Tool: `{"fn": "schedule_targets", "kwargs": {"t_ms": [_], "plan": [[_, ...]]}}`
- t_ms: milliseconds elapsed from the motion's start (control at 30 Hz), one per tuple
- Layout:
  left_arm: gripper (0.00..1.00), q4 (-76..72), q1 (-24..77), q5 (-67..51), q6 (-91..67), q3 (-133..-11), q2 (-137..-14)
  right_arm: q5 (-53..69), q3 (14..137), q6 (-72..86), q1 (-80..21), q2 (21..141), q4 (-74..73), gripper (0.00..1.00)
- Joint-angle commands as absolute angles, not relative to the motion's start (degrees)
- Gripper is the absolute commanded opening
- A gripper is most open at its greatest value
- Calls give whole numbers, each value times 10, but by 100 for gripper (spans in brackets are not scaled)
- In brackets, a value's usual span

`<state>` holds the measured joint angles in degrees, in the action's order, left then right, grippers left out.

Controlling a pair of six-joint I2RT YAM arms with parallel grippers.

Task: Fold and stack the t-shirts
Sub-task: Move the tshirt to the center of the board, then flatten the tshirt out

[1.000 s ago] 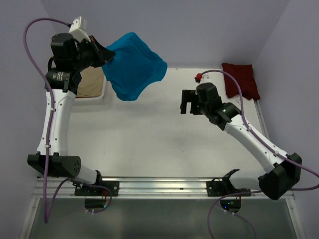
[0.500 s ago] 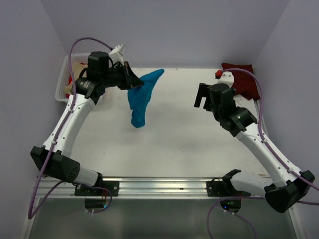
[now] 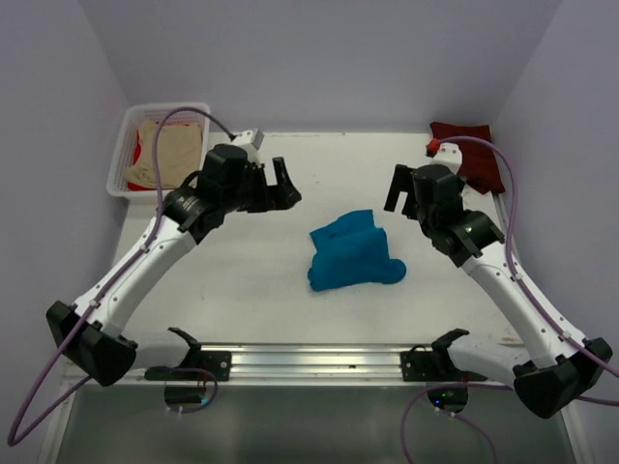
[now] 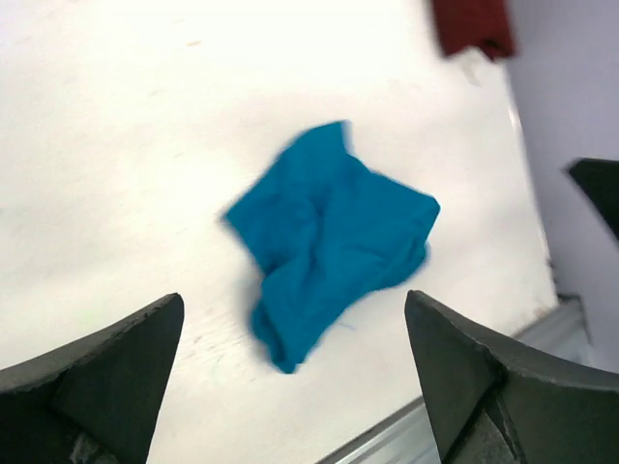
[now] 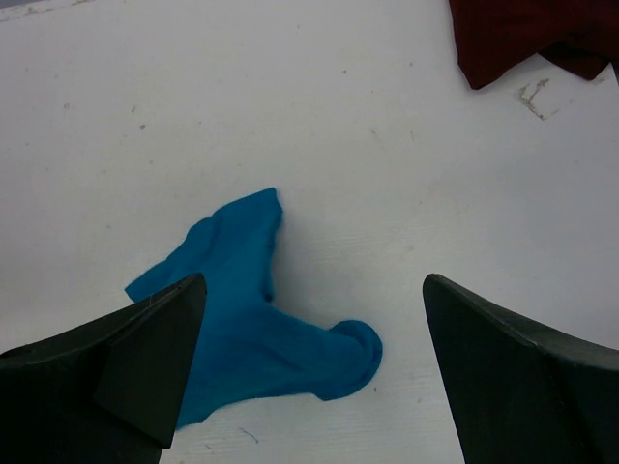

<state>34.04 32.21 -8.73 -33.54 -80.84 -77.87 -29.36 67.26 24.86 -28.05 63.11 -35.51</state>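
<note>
A teal-blue t-shirt (image 3: pixel 353 253) lies crumpled in a heap on the white table, between the two arms. It shows in the left wrist view (image 4: pixel 329 237) and the right wrist view (image 5: pixel 251 329) too. My left gripper (image 3: pixel 282 186) hovers to the left of it, open, nothing between its fingers (image 4: pixel 293 300). My right gripper (image 3: pixel 401 188) hangs above the table to the shirt's right, open and empty (image 5: pixel 314 280). A dark maroon t-shirt (image 3: pixel 474 155) lies at the far right corner (image 5: pixel 532 34). Beige (image 3: pixel 174 155) and red (image 3: pixel 135 161) t-shirts sit in the basket.
A white lattice basket (image 3: pixel 160 108) stands at the far left corner. Purple walls close in the table on the back and both sides. A metal rail (image 3: pixel 319 360) runs along the near edge.
My left gripper swung the teal-blue t-shirt from above the basket toward the table's middle, opened and let it go; it now lies in a heap. The right arm shifted slightly rightward.
</note>
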Motion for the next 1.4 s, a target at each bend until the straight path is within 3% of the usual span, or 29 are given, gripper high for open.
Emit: {"fn": "schedule_targets", "kwargs": {"t_ms": [0,133,300,467,667,867,1067,1167,1267,1367], "plan": [[100,374,315,131,-390,-725,-682,-294,680,256,-279,634,-360,99],[100,345,315,128,-413,-626,-627,-275,676,259,-277,656,-359,99],[100,351,315,99,-411,-606,-636,-244,668,280,-267,735,-336,99],[100,333,315,84,-405,-584,-637,-93,663,292,-222,863,-247,99],[100,334,315,100,-401,-577,-624,12,751,305,-229,1005,-232,86],[100,326,315,105,-402,-564,-616,32,791,301,-265,1080,-255,83],[100,314,315,87,-401,-549,-631,52,875,286,-273,1178,-292,71],[100,309,315,86,-400,-544,-631,32,904,276,-278,1200,-321,70],[100,304,315,85,-400,-535,-623,10,920,272,-285,1201,-348,62],[100,302,315,88,-398,-528,-617,-13,925,267,-293,1187,-373,37]]}}
